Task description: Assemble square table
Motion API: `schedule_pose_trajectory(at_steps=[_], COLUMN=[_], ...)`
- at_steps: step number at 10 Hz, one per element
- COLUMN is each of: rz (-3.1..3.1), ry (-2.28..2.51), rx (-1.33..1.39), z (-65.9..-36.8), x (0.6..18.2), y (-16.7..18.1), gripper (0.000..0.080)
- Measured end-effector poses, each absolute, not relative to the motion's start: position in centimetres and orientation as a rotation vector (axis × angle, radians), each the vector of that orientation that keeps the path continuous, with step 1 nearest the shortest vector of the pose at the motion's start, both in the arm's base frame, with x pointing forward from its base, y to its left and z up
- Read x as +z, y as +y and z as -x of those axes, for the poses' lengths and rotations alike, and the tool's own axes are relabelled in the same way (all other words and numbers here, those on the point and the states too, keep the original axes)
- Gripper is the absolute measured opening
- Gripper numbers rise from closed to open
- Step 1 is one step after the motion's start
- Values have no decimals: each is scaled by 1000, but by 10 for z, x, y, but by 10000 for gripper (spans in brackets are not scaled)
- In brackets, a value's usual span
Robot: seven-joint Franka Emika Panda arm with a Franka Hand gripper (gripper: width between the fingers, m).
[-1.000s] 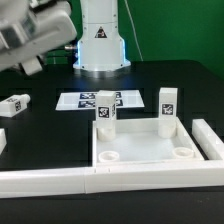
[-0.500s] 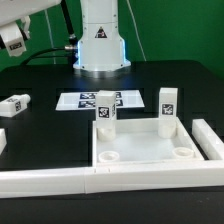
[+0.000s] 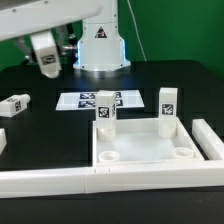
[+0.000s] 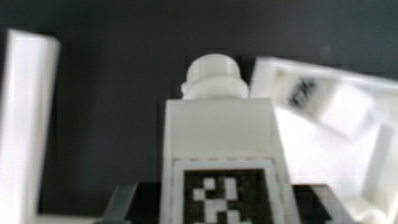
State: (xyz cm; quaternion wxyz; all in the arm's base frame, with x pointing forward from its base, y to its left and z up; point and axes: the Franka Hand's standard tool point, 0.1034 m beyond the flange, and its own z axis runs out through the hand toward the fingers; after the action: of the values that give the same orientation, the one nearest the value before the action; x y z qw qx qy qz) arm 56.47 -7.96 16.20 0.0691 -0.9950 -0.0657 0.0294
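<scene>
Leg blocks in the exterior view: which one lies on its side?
The leg block at the exterior view's left, flat on the black table. Two upright leg blocks stand in the square top; the gripper holds the fourth leg block.

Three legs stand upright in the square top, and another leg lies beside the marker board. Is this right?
No: the exterior view shows only two legs upright in the square top. Another leg does lie beside the marker board.
</scene>
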Motion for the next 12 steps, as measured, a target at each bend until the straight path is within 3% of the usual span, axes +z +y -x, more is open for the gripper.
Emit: schedule_pose_trajectory(at_steps=[2, 5, 8, 10, 12], rz=[3039, 3066, 3067, 3033, 3014], ry=[-121, -104, -56, 139, 309], rx=[-152, -387, -383, -448, -446], z=[-606, -604, -604, -632, -658], x=[164, 162, 157, 142, 138], y=[-43, -57, -50, 28, 75], gripper=[273, 273, 273, 273, 273])
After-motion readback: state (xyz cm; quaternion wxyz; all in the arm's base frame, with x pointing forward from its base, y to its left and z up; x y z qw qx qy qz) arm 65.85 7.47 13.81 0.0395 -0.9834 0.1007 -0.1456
